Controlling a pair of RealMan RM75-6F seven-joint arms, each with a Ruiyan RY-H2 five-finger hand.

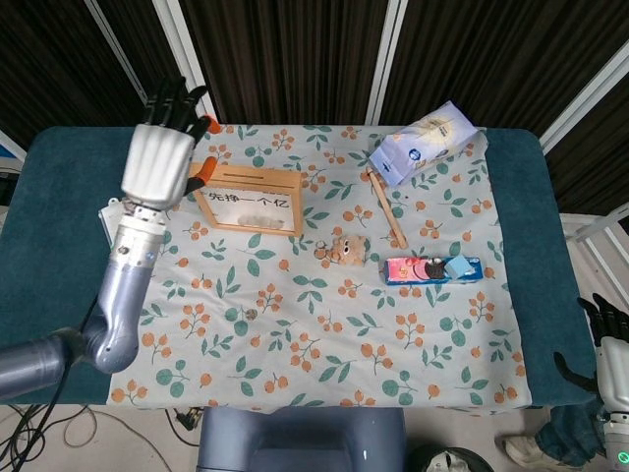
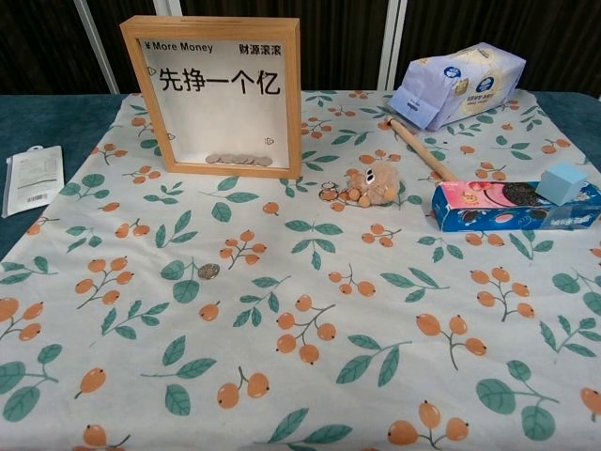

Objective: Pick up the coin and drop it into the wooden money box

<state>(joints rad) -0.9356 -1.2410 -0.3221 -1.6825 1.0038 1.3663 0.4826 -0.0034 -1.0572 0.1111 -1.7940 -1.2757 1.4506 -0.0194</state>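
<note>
We see our left hand (image 1: 157, 162) raised above the table's back-left part, just left of the money box (image 1: 249, 202), its fingers spread and holding nothing; the chest view does not show it. Our right hand (image 1: 611, 356) hangs low at the far right edge of the head view, off the table, fingers apart and empty as far as we can tell. The box stands upright on the flowered cloth (image 2: 310, 282), its glass front printed with "More Money" and Chinese characters, and a row of coins lies along its inner bottom edge (image 2: 238, 160). One loose coin (image 2: 208, 272) rests on the cloth well in front of the box, nearer the left side, touched by neither hand. To the right of the box lie a small plush toy (image 2: 371, 183), a wooden stick (image 2: 423, 150), a white-blue bag (image 2: 460, 83) and a biscuit box (image 2: 512, 207) with a blue cube (image 2: 562, 181) resting on it. A white packet (image 2: 31, 178) lies on the teal table (image 2: 56, 113) left of the cloth.
</note>
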